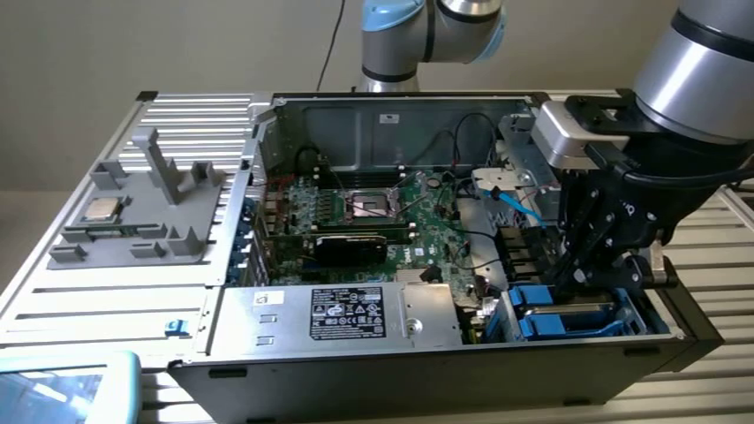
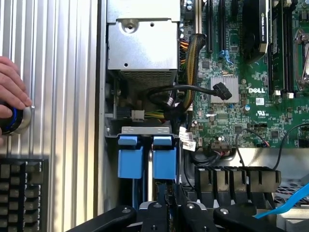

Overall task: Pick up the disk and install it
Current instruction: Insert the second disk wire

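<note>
Blue-framed disk [image 2: 163, 162] sits in its bay, fingers [image 2: 166, 205] clenched around it; wrist view adds a hand [image 2: 10, 96].

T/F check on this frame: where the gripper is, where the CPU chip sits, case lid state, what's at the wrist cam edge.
1. The gripper is down inside the open computer case, at the blue drive carriers. True.
2. The small square CPU chip sits in the motherboard socket. False: it lies on the grey fixture outside the case.
3. A person's hand rests on a round knob beside the case. True.
4. The case is closed with its side panel on. False: it is open, motherboard exposed.
</note>
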Robot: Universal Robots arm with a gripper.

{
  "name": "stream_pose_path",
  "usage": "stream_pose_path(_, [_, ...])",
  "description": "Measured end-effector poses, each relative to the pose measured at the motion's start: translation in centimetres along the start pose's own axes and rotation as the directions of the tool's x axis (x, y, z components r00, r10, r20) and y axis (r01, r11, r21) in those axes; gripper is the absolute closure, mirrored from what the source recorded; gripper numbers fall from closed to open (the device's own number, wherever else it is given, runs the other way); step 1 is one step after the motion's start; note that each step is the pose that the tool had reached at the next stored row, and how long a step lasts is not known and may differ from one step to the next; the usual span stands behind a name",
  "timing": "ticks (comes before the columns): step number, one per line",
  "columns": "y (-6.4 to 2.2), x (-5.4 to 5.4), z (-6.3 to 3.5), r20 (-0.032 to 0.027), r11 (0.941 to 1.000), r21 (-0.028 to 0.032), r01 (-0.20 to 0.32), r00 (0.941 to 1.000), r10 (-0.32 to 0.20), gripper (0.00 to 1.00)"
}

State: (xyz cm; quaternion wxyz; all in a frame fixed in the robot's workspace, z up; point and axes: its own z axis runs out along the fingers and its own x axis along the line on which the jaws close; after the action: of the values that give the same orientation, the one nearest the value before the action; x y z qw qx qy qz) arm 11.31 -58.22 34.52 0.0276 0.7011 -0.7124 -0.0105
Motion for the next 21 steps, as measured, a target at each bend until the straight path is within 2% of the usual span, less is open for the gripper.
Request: stream_pose_path(21, [-0.23, -0.19, 0.28, 0.0005, 1.0000, 0.0015, 0.000, 1.0000, 0.000, 0.84])
